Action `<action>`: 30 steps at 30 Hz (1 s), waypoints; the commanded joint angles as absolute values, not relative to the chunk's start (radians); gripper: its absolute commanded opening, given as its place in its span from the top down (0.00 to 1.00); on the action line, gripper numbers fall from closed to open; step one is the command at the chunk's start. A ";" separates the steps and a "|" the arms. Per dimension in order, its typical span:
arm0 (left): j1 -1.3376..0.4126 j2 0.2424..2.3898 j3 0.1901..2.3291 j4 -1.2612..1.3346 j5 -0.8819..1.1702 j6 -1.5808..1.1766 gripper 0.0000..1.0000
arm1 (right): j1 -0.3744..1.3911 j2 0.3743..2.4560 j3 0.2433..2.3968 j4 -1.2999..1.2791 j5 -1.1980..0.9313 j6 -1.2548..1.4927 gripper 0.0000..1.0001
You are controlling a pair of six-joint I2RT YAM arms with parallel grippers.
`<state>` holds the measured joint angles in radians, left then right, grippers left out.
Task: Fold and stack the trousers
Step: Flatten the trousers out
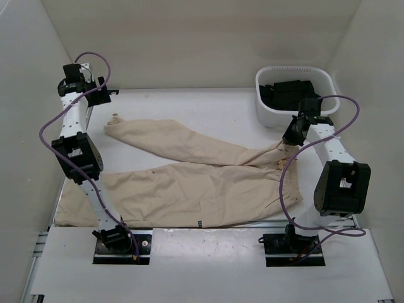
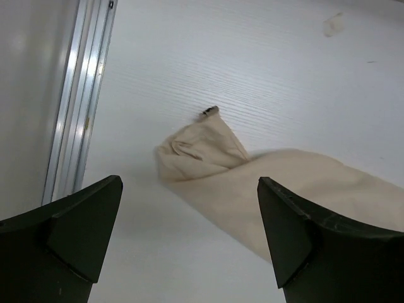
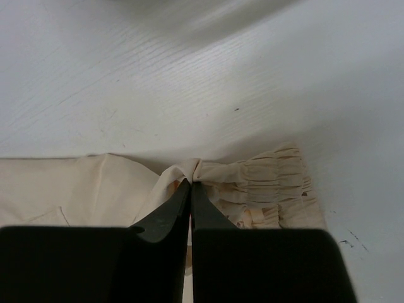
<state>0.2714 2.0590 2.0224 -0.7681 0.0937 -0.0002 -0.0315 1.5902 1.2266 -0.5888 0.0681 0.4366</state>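
Right jaws pinch the trousers (image 3: 265,183) at the waistband; left jaws gape wide above the unreadable hem tag (image 2: 210,111).

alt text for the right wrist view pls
The right pincer is shut on a pucker of beige trousers, right next to their gathered waistband. The cloth rises rumpled to the pincer from a white table that fills the rest of the view.

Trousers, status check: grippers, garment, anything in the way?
Left gripper open above the far leg's hem, empty. Right gripper shut on the waistband. Trousers spread out but rumpled, unfolded. Basket of black garments beside the right gripper, off the cloth.
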 commanded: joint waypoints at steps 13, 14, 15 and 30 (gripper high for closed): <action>0.412 2.057 1.892 -0.790 0.156 0.000 0.00 | 0.458 1.708 1.606 -0.657 0.219 0.028 0.01; 0.443 1.990 1.866 -0.805 0.166 0.000 0.00 | 0.545 1.762 1.702 -0.657 0.219 0.017 0.01; 0.454 1.958 1.812 -0.816 0.166 0.000 0.00 | 0.584 1.892 1.760 -0.641 0.191 0.006 0.01; 0.647 1.612 1.537 -0.960 0.091 0.000 0.00 | 0.856 2.566 2.367 -0.386 0.030 0.215 0.03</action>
<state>0.6197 1.6909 1.5558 -0.9165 0.0879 -0.0002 0.8188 2.5725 2.2971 -0.4503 -0.0006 0.1761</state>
